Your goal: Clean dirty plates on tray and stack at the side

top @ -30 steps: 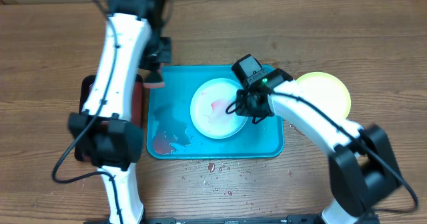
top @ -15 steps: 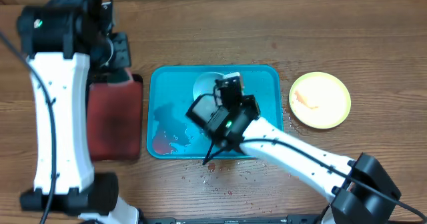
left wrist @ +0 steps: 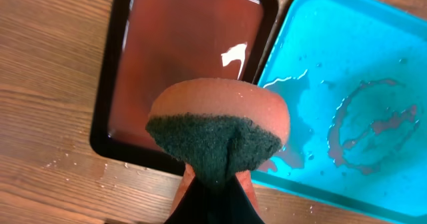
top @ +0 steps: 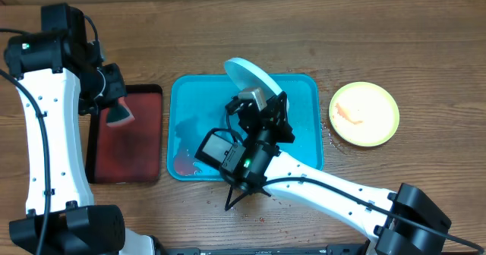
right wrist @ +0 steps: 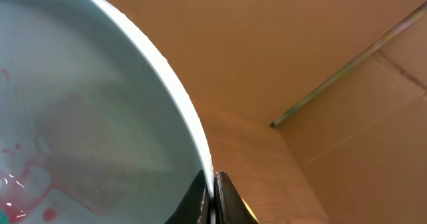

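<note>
A: Now that the pale plate (top: 249, 74) has been lifted off the tray (top: 300, 145), where is it held?
B: It is held up over the back of the tray, tipped on its edge. Its rim is pinched tight by the right claw (right wrist: 213, 187). A second ago it was lying flat in the tray.
A: Has it been cleaned?
B: Not yet. Red spots can be seen on its face in the right wrist view.
A: And the sponge (left wrist: 220, 121)?
B: It is squeezed in the left claw (left wrist: 212, 187), which is closed on it. It has been moved away from the tray's corner and is now hung over the black tray (top: 129, 152). Whether the red inside is touched cannot be told from above.
A: What does that mean for the job?
B: The plate seems to be held ready for wiping, but the sponge has been taken away, maybe to be dipped. It must be brought back before anything is stacked.
A: What else is left?
B: A green-rimmed plate (top: 364, 114) with a red smear is set on the bench (top: 380, 27), right of the tray. Red puddles are left in the tray.
</note>
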`<state>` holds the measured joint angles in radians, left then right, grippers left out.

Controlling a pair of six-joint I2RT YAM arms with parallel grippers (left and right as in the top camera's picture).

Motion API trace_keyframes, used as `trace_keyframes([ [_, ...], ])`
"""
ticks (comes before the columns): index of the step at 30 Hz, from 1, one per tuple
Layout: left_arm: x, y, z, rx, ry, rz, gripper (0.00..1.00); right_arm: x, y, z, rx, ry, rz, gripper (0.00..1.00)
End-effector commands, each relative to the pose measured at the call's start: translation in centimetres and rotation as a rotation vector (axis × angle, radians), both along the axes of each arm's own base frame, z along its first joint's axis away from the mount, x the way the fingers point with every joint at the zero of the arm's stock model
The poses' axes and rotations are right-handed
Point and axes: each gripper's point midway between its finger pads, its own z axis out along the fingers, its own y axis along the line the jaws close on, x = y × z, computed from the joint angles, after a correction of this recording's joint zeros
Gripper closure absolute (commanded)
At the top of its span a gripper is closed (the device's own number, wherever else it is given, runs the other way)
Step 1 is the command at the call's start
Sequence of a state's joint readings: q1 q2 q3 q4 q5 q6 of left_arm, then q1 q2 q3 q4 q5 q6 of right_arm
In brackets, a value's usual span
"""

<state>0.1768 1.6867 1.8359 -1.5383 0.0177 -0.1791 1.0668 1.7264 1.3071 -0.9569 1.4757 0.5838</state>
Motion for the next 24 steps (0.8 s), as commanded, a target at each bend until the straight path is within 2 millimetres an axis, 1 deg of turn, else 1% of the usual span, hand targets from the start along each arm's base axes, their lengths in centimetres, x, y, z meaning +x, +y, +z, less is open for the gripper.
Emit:
trace_keyframes([
  [1, -0.5, -0.6, -0.6, -0.024, 0.000, -0.023, 0.96, -0.7, 0.4, 2.3, -0.003, -0.104, 0.001, 0.96],
  [4, -0.7, -0.5, -1.9, -0.028, 0.023, -0.020, 0.96, -0.9, 0.8, 2.3, -0.003, -0.104, 0.011, 0.96],
  [12, -1.2, -0.2, -5.6, -0.023, 0.080, -0.011, 0.96, -0.9, 0.8, 2.2, -0.002, -0.103, 0.013, 0.96],
  [13, -1.1, 0.2, -6.5, -0.004, 0.082, -0.008, 0.96, -0.9, 0.8, 2.2, -0.001, -0.102, 0.014, 0.96],
  [16, -0.9, 0.6, -8.2, 0.019, 0.081, -0.002, 0.96, -0.9, 0.9, 2.0, 0.008, -0.095, 0.016, 0.96],
  [19, -0.9, 1.0, -9.9, 0.040, 0.083, 0.001, 0.96, -0.8, 1.1, 1.3, 0.027, -0.056, 0.027, 0.96],
  [24, -0.8, 1.3, -13.4, 0.053, 0.069, 0.032, 0.96, -0.8, 1.4, 0.3, 0.072, -0.015, 0.039, 0.96],
])
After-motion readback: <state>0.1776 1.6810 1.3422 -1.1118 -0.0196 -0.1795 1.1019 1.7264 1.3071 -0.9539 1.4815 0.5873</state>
